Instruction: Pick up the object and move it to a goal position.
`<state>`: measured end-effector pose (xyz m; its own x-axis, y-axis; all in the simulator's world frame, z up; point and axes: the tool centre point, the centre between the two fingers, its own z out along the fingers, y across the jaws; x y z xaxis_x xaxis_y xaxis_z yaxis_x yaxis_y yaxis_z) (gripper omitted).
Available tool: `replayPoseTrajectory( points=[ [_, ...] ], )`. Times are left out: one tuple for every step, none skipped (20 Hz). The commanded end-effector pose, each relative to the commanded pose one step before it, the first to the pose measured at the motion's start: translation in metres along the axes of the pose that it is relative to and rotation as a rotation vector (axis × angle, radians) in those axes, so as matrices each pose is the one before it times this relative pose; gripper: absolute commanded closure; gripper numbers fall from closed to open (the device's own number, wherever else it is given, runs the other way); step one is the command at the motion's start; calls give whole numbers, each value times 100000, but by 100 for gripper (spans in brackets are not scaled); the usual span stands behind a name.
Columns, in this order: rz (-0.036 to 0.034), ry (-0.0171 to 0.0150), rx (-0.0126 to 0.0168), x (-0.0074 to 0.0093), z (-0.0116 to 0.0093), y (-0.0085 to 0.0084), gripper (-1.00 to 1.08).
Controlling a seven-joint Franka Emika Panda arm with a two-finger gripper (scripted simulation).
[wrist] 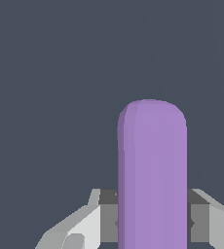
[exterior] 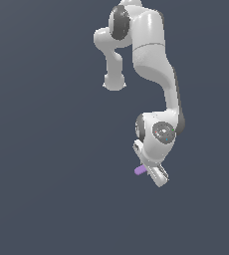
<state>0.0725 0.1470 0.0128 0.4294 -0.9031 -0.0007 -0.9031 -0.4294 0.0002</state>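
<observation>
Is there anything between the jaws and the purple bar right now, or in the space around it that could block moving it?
Nothing visible. The purple bar sits directly between the jaws of the gripper, with one end sticking out toward the exterior view's left. Around it both views show only plain dark background. No goal marker is visible.

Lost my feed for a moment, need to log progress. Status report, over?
Gripper shut on the purple bar. Bar sticks out toward the exterior view's left. Nothing else in view, no obstruction seen.
</observation>
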Motion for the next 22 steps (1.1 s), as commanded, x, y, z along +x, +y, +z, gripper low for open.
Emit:
replayPoseTrajectory(
  points=[
    [124, 44, 20, 775, -135, 285, 108],
    [0, 0, 0, 462, -79, 184, 108],
    [0, 0, 0, 547, -93, 217, 108],
    [0, 0, 0, 632, -108, 251, 108],
    [0, 0, 0, 717, -122, 284, 108],
    [0, 0, 0, 802, -137, 317, 108],
    [0, 0, 0, 888, -152, 350, 108],
    [0, 0, 0, 975, -167, 383, 108],
    [0, 0, 0, 1063, -182, 416, 108],
    [0, 0, 0, 1144, -195, 445, 108],
    [0, 0, 0, 1162, -198, 449, 108],
    [0, 0, 0, 1165, -199, 448, 108],
    [0, 0, 0, 1163, -199, 444, 108],
    [0, 0, 0, 1156, -198, 439, 108],
    [0, 0, 0, 1147, -196, 431, 108],
    [0, 0, 0, 1141, -195, 425, 108],
    [0, 0, 0, 1136, -194, 419, 108],
    [0, 0, 0, 1130, -193, 413, 108],
    [0, 0, 0, 1120, -191, 404, 108],
    [0, 0, 0, 1110, -189, 395, 108],
    [-67, 15, -1, 1057, -191, 361, 108],
    [0, 0, 0, 1082, -183, 373, 108]
  ],
)
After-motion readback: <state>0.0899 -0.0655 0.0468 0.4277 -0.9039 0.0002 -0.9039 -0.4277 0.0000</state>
